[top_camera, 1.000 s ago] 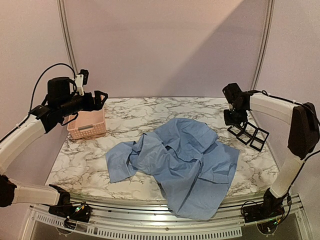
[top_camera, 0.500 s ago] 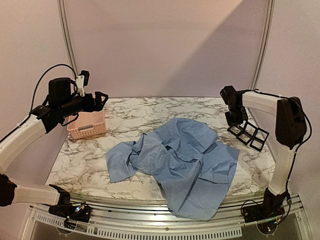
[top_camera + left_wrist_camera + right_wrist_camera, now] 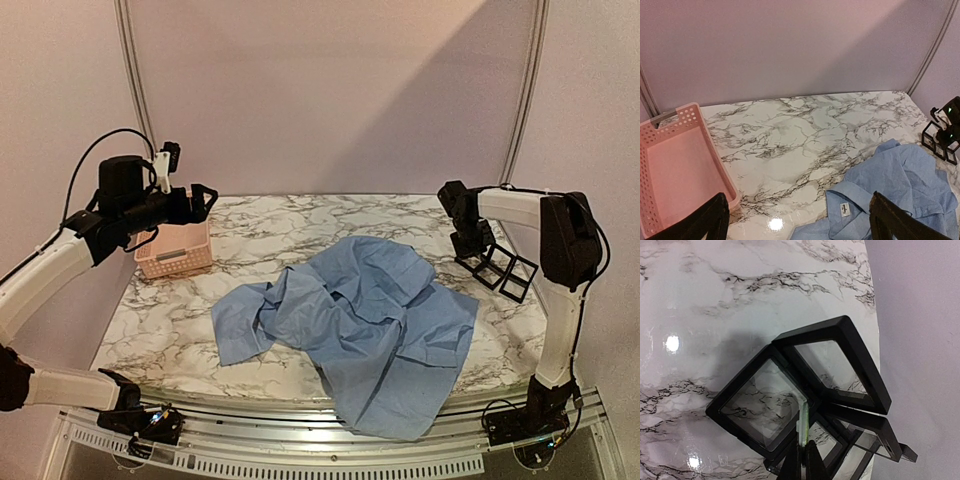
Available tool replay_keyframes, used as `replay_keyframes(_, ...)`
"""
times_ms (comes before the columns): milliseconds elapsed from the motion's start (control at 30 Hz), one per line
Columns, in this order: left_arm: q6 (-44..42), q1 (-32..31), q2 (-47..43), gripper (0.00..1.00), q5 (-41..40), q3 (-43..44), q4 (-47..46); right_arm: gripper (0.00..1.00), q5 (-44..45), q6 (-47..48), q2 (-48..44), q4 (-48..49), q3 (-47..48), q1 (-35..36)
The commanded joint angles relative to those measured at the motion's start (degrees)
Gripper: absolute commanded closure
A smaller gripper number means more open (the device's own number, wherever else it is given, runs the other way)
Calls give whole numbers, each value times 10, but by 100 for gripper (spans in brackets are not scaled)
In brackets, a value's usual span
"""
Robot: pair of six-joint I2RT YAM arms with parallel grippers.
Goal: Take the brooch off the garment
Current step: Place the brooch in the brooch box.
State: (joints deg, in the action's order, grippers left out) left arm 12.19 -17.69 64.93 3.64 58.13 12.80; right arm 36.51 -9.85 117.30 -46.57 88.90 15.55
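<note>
The garment [image 3: 370, 320], a light blue collared shirt, lies crumpled across the middle of the marble table and hangs over its front edge; its collar and label show in the left wrist view [image 3: 900, 185]. My right gripper [image 3: 468, 240] hovers at the back right over black display frames [image 3: 765, 405]. It [image 3: 803, 446] is shut on a thin pale green piece seen edge-on, seemingly the brooch [image 3: 803, 422]. My left gripper [image 3: 205, 195] is raised above the pink basket, open [image 3: 797, 212] and holding nothing.
A pink plastic basket [image 3: 175, 252] stands at the back left, with nothing inside it [image 3: 670, 170]. The black display frames [image 3: 498, 268] sit close to the right table edge and the right wall. Bare marble shows between the basket and the shirt.
The right arm has folded in, its elbow swinging toward the table, and its gripper has come down a little over the black frames. The left arm has barely moved.
</note>
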Motion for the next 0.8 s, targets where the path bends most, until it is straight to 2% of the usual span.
replay_keyframes(0,3,6,8,3,6,-9,8,100,7,9,12,14,16,-3)
replay_keyframes(767,6,6,11,3,14,-10,6,99,20,14,48,17,27,-4)
